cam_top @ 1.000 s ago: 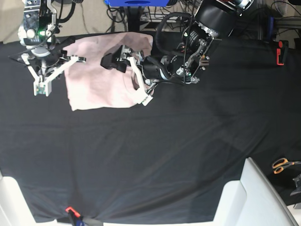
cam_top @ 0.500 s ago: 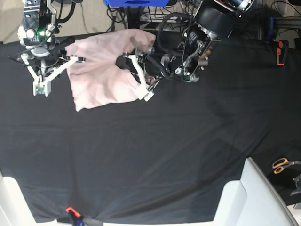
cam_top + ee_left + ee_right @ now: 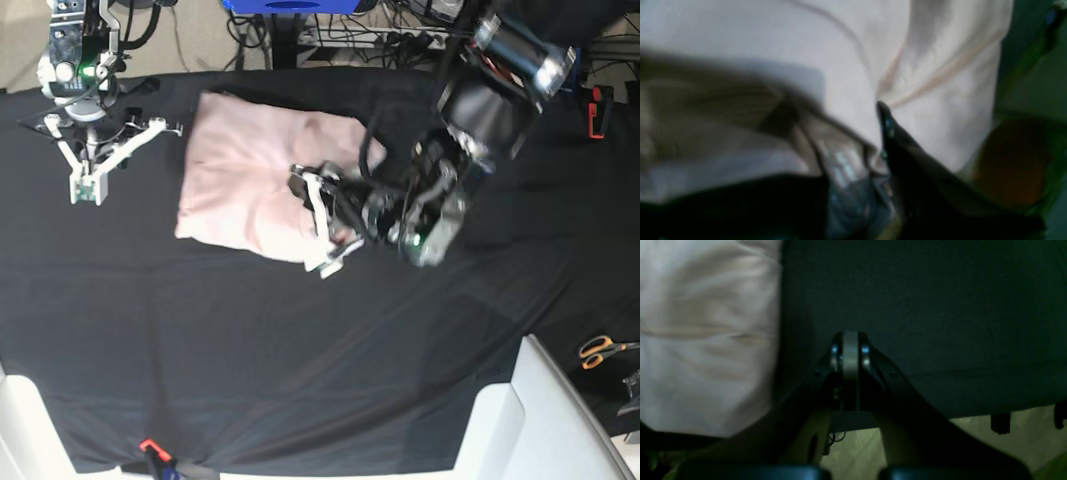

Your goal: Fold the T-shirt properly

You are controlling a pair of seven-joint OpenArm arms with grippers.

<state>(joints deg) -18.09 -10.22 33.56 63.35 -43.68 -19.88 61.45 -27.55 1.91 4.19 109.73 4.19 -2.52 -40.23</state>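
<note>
T-shirt (image 3: 255, 190) lies on the black cloth (image 3: 300, 370) toward the far left of the base view, bunched into a rough folded rectangle, not flat. My left gripper (image 3: 322, 228) sits at its near right edge with jaws nearly closed; the left wrist view shows pink fabric (image 3: 853, 66) puckering into creases right at the fingertip (image 3: 885, 115), so I read that as a pinch on the shirt edge. My right gripper (image 3: 850, 350) is fully closed on nothing, over bare cloth just beside the shirt's side edge (image 3: 706, 340), not touching it.

Handling judgement: light, limp cotton, no stiffness. It drapes and drags rather than holding shape, so a single-point pinch bunches it, as the radiating creases suggest. Not fragile, not slippery; friction against the cloth probably pulls layers out of line if dragged.

Best holds: hem or seam lines and corners, where doubled fabric gives more bite. Ideally both arms on two corners of one edge to keep the fold line straight.
</note>
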